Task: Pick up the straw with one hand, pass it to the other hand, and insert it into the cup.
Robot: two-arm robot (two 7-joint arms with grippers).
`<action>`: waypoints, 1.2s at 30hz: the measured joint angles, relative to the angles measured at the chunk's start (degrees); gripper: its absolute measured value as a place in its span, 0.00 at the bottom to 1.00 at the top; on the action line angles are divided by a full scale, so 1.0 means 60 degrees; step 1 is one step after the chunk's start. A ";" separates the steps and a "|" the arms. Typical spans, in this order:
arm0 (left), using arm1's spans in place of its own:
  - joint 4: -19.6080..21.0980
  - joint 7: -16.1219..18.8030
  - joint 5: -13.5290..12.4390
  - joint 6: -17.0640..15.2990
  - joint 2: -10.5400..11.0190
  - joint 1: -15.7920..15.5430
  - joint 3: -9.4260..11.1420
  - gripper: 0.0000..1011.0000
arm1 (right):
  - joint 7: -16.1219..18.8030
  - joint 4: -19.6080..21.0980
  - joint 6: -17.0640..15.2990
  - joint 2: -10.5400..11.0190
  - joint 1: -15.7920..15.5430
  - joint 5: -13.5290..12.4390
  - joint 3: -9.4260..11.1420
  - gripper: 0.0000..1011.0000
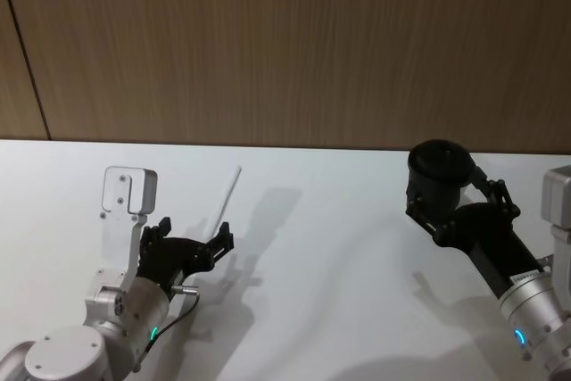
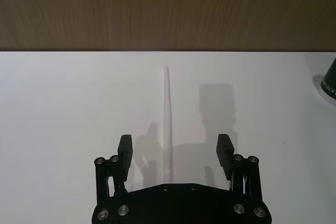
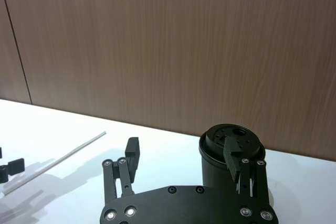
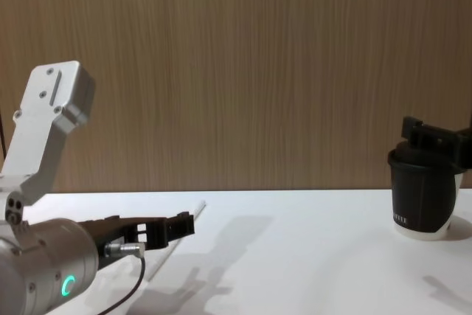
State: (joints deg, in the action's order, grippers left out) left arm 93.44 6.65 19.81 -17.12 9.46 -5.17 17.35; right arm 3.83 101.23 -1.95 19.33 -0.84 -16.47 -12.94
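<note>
Left gripper (image 2: 174, 140), fingers (image 2: 125, 150) spread, straddles straw (image 2: 167, 108) — right gripper (image 3: 181, 145) at the cup (image 3: 212, 169).

- One straw (image 1: 227, 195), on the left.
- One cup (image 4: 422, 197), far on the right, wearing one lid (image 3: 212, 139).
- Two grippers, both mine: my left gripper (image 2: 174, 153) and my right gripper (image 3: 181, 146).
- One table (image 1: 357, 265) under it all.
</note>
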 joint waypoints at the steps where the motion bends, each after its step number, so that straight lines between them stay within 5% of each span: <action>1: 0.0000 0.0000 0.0000 0.0000 0.0000 0.0000 0.0000 0.99 | 0.0000 0.0000 0.0000 0.0000 0.0000 0.0000 0.0001 0.99; 36: -0.0860 -0.0495 -0.0139 0.0078 -0.0230 -0.0254 -0.0133 0.99 | 0.0000 0.0000 0.0000 0.0000 0.0000 0.0000 0.0000 0.99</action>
State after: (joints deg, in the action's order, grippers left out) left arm 88.28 3.68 18.97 -16.65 8.08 -6.69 16.55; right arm 3.83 101.23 -1.95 19.34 -0.84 -16.47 -12.94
